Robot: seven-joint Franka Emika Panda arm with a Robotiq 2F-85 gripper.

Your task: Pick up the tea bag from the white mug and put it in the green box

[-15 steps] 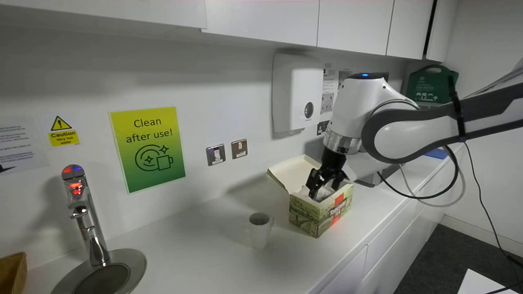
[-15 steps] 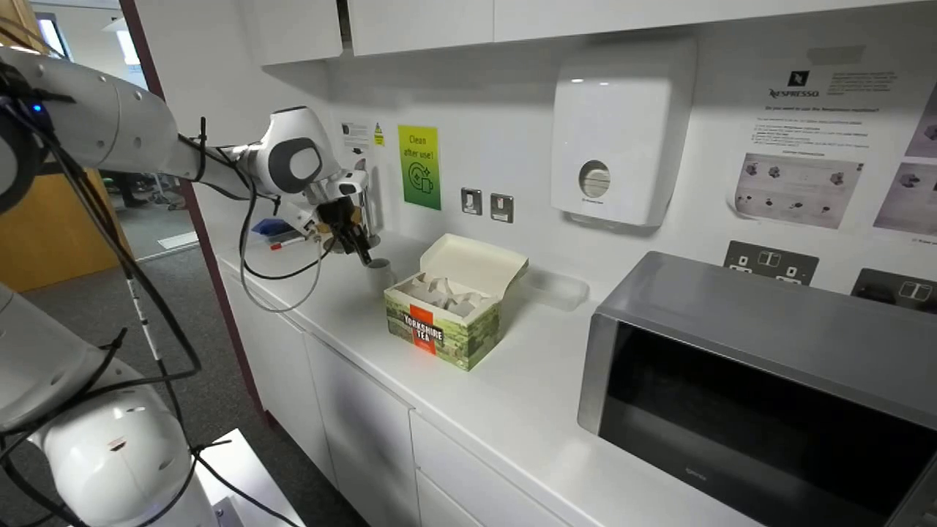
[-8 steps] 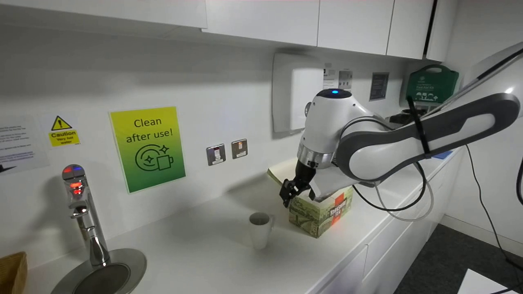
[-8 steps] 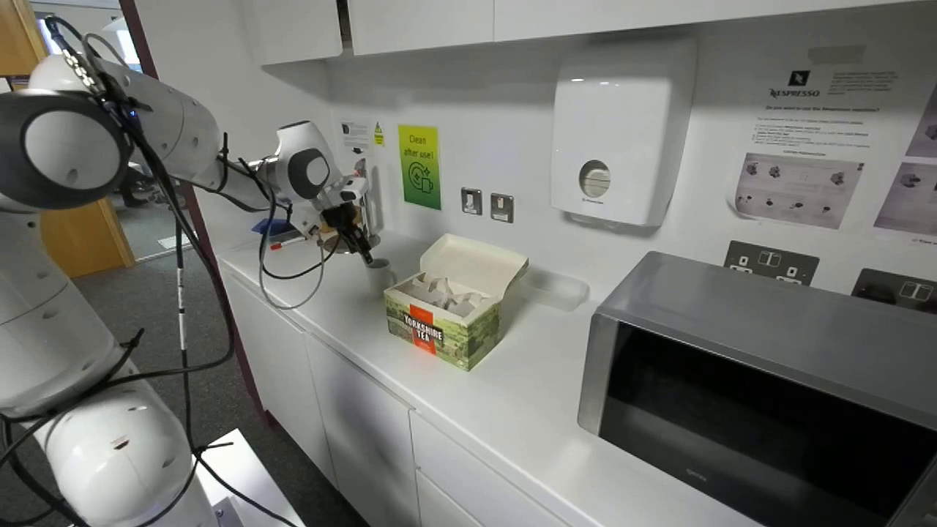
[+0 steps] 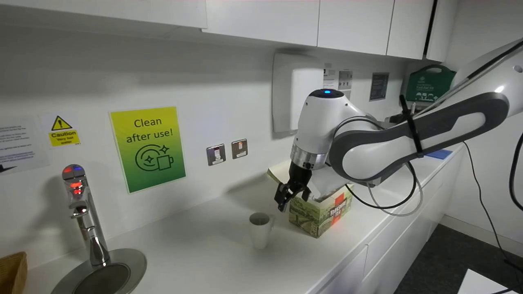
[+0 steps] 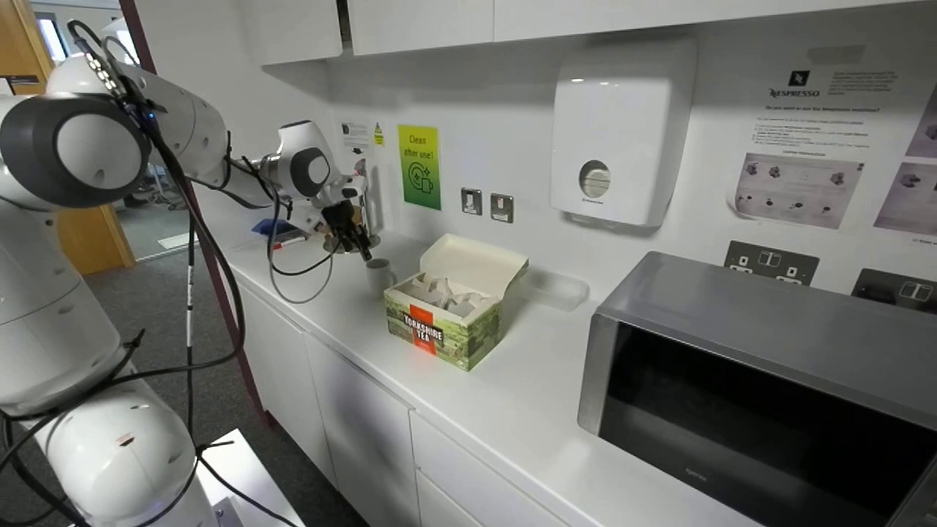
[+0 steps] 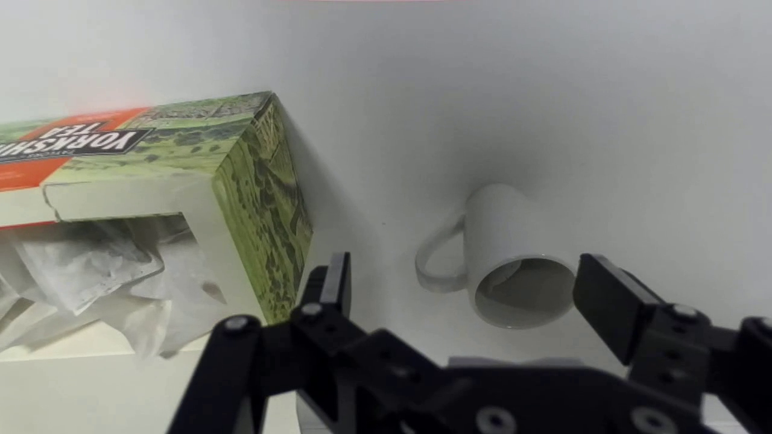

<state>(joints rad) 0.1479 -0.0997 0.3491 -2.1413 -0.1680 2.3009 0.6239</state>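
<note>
Now the spread claw [image 7: 467, 283] has come nearer the white mug [image 7: 500, 232].

White cupboards [image 5: 261, 18] line the wall [image 5: 229, 90] above a white counter [image 5: 200, 255].

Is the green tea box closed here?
No, in an exterior view the green box stands open, its lid raised and tea bags showing inside.
</note>
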